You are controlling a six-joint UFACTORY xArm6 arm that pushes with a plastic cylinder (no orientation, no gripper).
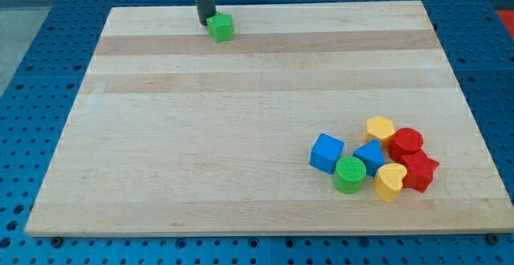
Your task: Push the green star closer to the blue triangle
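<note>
Our tip (206, 21), bare, touched the green star (220, 27); blue triangle (370, 156) far off; star risked slipping sideways.

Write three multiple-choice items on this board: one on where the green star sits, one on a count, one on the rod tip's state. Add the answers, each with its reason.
1. Where is the green star?
A. near the view's top edge
B. in the cluster at the view's lower right
C. off the board

2. How many red blocks are there?
A. none
B. two
C. four

3. How does my tip stand?
A. far from every block
B. against the green star's left side
C. among the clustered blocks

Answers: 1 A, it sits alone near the top edge; 2 B, a red cylinder and a red star show; 3 B, the rod's end meets the star.
</note>
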